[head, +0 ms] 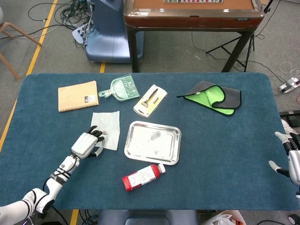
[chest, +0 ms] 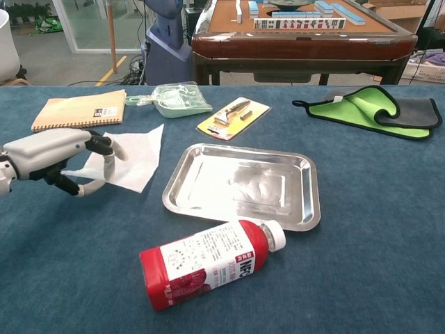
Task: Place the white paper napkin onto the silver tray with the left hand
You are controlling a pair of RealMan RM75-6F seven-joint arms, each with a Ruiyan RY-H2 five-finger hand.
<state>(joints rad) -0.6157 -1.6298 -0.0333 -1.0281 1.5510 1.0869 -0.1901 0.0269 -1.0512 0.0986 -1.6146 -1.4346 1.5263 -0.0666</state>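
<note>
Left hand (chest: 59, 161) reaches forward low, fingers (chest: 106, 146) curled down — right hand (head: 291, 157) idles at the right edge, fingers spread.

The tabletop (head: 225, 140) is dark blue felt. The napkin (head: 107, 128) is white, the tray (head: 152, 142) shiny silver. The bottle (chest: 205, 262) is red with a white cap and label. The notebook (head: 78, 95) is tan, the cloth (head: 213, 97) green and grey. The robot hand (chest: 55, 158) at the left is pale grey with black fingers.
</note>
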